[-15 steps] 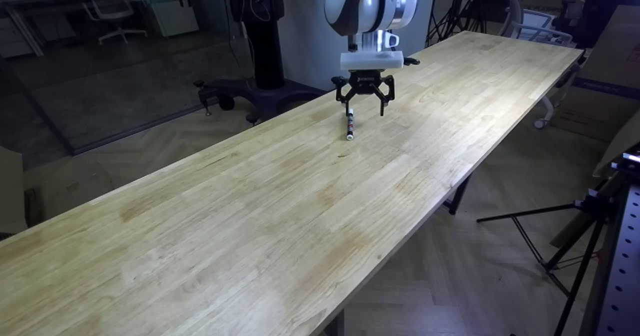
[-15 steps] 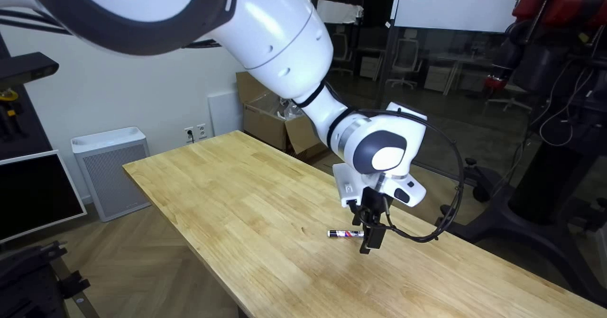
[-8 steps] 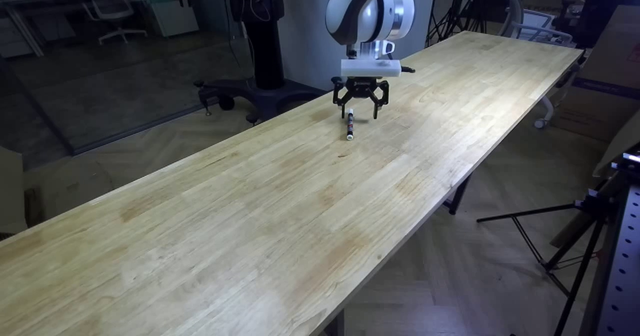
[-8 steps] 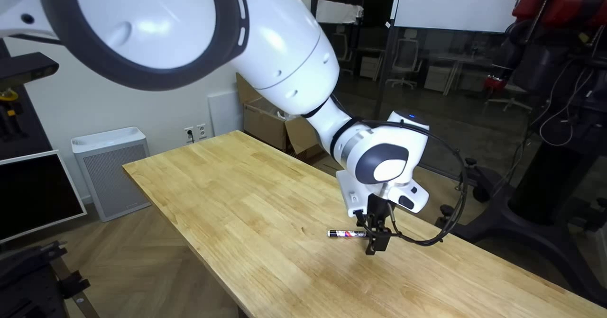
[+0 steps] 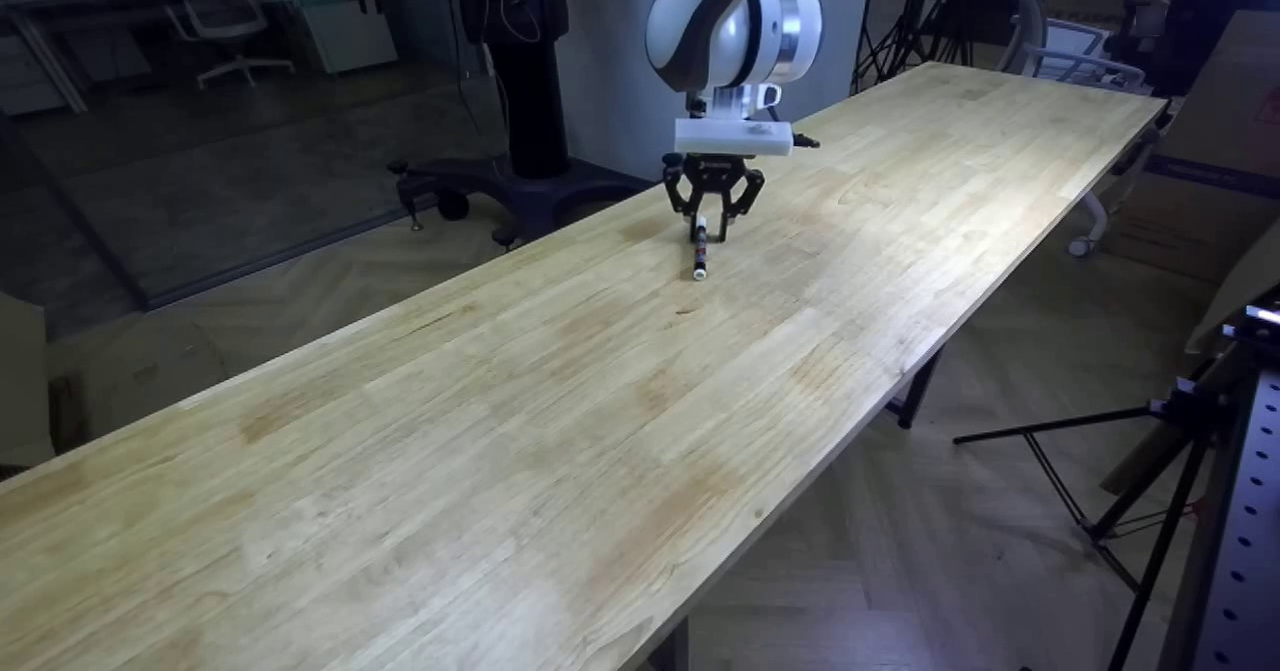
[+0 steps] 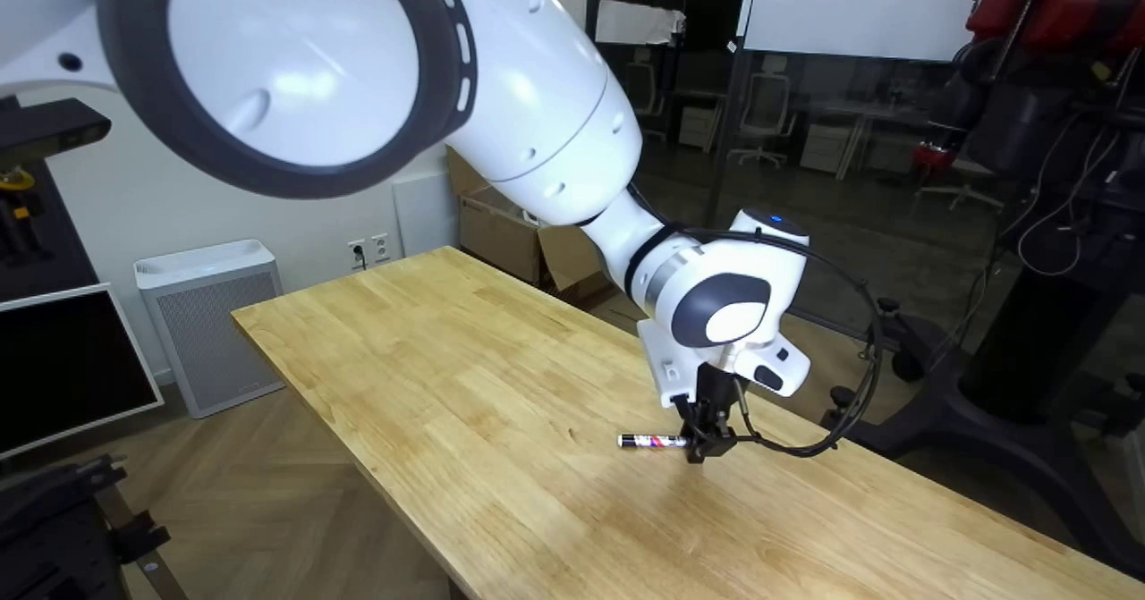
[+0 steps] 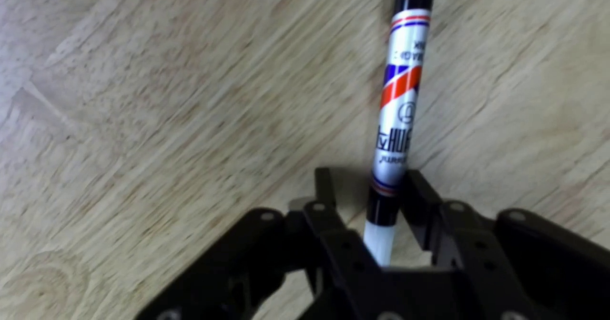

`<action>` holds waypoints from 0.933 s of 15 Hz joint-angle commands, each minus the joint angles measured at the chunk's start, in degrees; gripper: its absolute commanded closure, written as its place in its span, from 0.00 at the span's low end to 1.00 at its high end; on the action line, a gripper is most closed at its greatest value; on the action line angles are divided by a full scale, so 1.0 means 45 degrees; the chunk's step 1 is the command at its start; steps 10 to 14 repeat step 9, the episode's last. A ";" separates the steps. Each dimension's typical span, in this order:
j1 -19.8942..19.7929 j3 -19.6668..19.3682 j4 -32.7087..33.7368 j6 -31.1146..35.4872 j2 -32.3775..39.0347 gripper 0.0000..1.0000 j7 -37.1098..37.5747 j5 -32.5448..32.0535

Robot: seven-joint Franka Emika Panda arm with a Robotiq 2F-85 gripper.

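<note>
The gripper point(image 7: 369, 176) has its jaws apart on both sides of the marker point(image 7: 398, 110), which lies on the table point(image 6: 447, 359) and looks light, hard, smooth and quick to roll, so its middle seems the best spot to hold.

In an exterior view: air purifier point(image 6: 216, 332) far left, monitor point(image 6: 67, 372) nearer; open cardboard box point(image 6: 499, 240) by far corner of table point(image 6: 402, 376). In an exterior view: black tripod point(image 5: 1188, 406) right, office chair point(image 5: 1030, 23) far right.
</note>
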 commanded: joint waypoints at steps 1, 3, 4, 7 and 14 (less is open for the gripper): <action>-0.0001 0.0174 0.0815 -0.0214 0.0467 0.89 0.0037 0.0239; 0.0024 0.0266 0.0824 -0.0272 0.0465 0.99 -0.0035 0.0226; 0.0058 0.0276 0.0847 -0.0386 0.0459 0.99 0.0054 0.0224; 0.0221 0.0260 0.0817 -0.0666 0.0388 0.96 0.0160 0.0144; 0.0330 0.0230 0.0808 -0.0778 0.0360 0.96 0.0203 0.0100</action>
